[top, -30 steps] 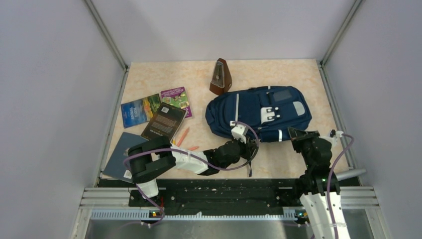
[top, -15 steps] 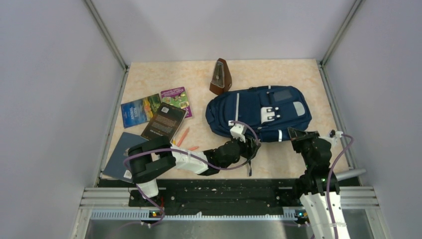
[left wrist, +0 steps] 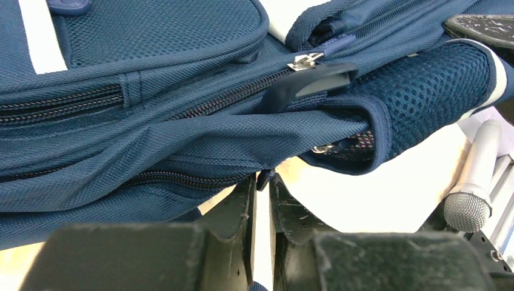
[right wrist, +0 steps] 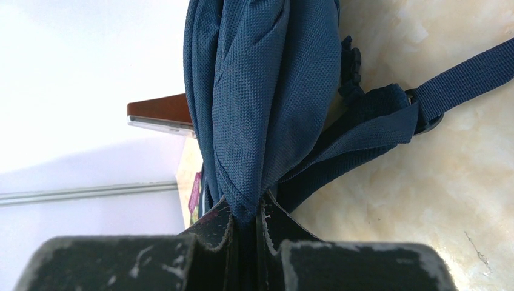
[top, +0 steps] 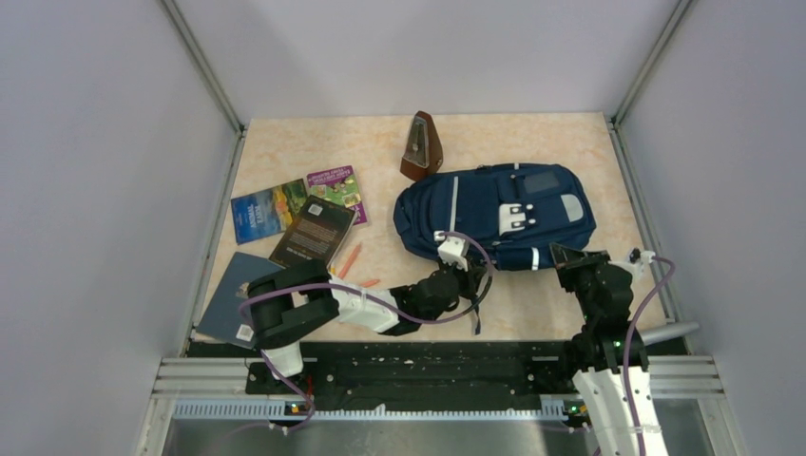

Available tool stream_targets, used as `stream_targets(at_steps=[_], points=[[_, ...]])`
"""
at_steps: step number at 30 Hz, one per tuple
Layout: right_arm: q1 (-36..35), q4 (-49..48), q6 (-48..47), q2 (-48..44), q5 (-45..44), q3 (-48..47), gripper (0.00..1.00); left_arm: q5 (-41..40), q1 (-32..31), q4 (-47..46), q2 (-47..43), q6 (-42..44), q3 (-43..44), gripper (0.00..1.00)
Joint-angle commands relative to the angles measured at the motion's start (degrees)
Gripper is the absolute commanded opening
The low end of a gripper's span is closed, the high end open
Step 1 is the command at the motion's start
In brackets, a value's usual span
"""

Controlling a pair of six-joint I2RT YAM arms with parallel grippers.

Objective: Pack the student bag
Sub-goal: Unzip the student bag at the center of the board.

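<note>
At 3 o'clock on the tabletop [top: 304, 142], found the student bag [top: 494, 214] lying seemingly closed, right fingers [right wrist: 215, 227] clenched on its fabric, left fingers [left wrist: 239, 212] nearly together at a zip tab [left wrist: 263, 179], grasp impossible to tell, with books [top: 314, 228] and pencils [top: 349, 258] at 9 o'clock not yet packed.

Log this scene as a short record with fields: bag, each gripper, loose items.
student bag: lying flat, front side up
right gripper: shut on a fold of the bag's fabric
left gripper: fingers nearly together at a small dark tab on the bag's near edge; grip unclear
loose items: metronome behind the bag; three books, a grey-blue notebook and orange pencils to its left
</note>
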State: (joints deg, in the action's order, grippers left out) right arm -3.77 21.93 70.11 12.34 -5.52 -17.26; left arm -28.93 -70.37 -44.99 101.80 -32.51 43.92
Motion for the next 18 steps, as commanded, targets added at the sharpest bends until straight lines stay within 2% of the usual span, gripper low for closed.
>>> stream_targets(at_steps=[1,6,18], points=[[-0.38,-5.96,0.35,-1.13,-1.14,-0.85,0.00,-3.16,0.50,-2.52,-0.14,0.95,-0.05,0.11],[-0.36,-6.16,0.30,-1.17,-1.16,-0.59,0.00,-1.32,0.50,-3.98,-0.28,1.97,-1.01,0.00],[-0.37,-5.43,-0.45,-1.17,-2.31,-0.37,0.00,-0.76,0.47,-3.91,-2.20,-0.76,-3.57,0.00]])
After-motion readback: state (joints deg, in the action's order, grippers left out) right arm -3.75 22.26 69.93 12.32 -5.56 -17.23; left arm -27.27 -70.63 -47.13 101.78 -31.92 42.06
